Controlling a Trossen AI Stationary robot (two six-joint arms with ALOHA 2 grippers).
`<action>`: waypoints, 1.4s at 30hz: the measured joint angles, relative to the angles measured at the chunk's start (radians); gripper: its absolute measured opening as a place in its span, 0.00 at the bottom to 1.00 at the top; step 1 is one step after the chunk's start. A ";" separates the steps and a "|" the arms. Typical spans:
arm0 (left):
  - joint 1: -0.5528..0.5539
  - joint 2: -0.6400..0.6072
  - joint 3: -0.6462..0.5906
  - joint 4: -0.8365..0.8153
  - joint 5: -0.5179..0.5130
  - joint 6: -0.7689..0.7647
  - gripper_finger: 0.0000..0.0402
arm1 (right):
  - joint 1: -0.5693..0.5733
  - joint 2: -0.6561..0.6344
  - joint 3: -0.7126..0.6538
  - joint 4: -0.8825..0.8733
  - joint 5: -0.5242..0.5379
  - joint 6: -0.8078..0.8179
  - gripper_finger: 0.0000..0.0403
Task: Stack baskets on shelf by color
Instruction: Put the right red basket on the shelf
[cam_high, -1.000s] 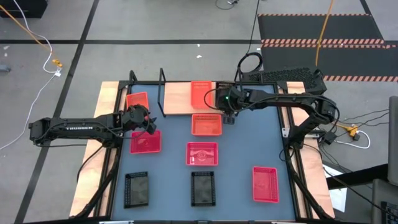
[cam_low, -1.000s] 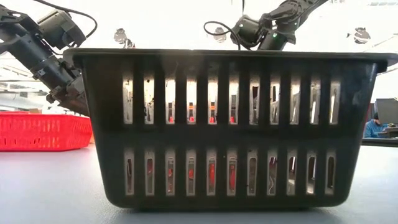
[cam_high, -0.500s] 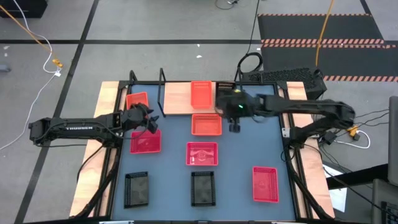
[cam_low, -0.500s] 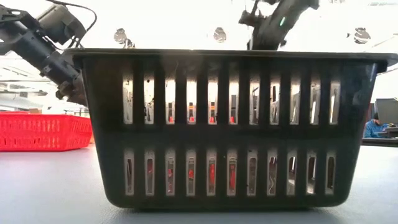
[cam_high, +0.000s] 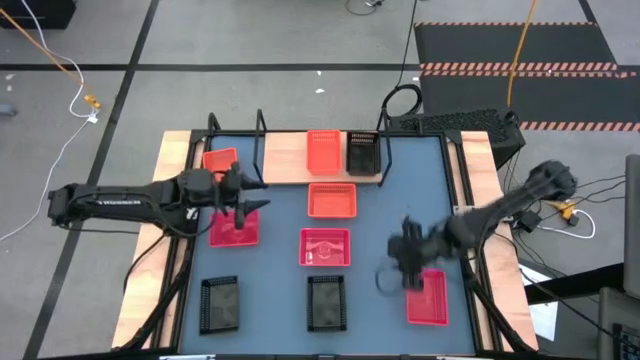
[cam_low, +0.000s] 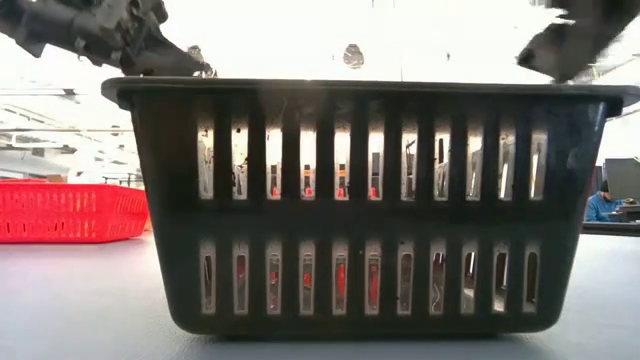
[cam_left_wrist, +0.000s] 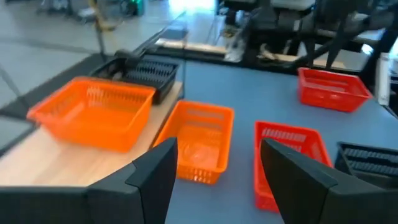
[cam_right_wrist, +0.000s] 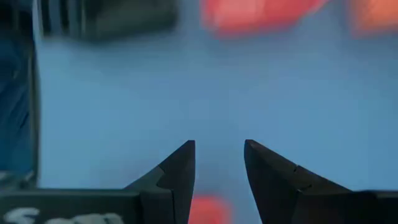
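Your left gripper (cam_high: 244, 200) is open with arm stretched; your right gripper (cam_high: 408, 262) is open, arm bent.

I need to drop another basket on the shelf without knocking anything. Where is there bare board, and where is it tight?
Bare board lies on the shelf to the left of the orange basket there. The right end is tight: the black basket sits close beside that orange one. The left gripper hovers open just in front of the left end.

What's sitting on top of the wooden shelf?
On the shelf: an orange basket and a black basket. Whether more are nested inside them can't be seen.
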 joint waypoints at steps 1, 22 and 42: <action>-0.013 0.000 0.008 0.002 0.000 0.020 0.58 | 0.042 0.024 -0.014 0.009 -0.020 0.072 0.32; -0.091 0.001 0.054 0.245 0.101 0.595 0.58 | 0.346 0.165 0.062 0.030 -0.049 0.559 0.32; -0.085 0.096 0.054 0.415 0.155 0.769 0.58 | 0.485 0.279 0.062 0.162 0.037 0.611 0.20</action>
